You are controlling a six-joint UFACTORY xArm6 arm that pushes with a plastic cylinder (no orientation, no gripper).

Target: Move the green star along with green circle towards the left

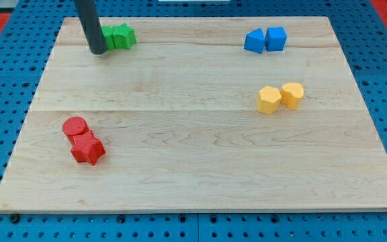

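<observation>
Wooden board (200, 168) inspected. Green star (123, 37) and green circle (108, 33) — touching — sit at the view's top left. My tip (98, 50) stands against their left side, the wrong one; it has no jaws. Next, I judge — circle round to their right, then push left.

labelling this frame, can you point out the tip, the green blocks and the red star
my tip (99, 51), camera view, very bottom end of the dark rod
green blocks (122, 36), camera view, top face of the right-hand green piece; individual shapes unclear
red star (87, 149), camera view, centre of its top face
</observation>
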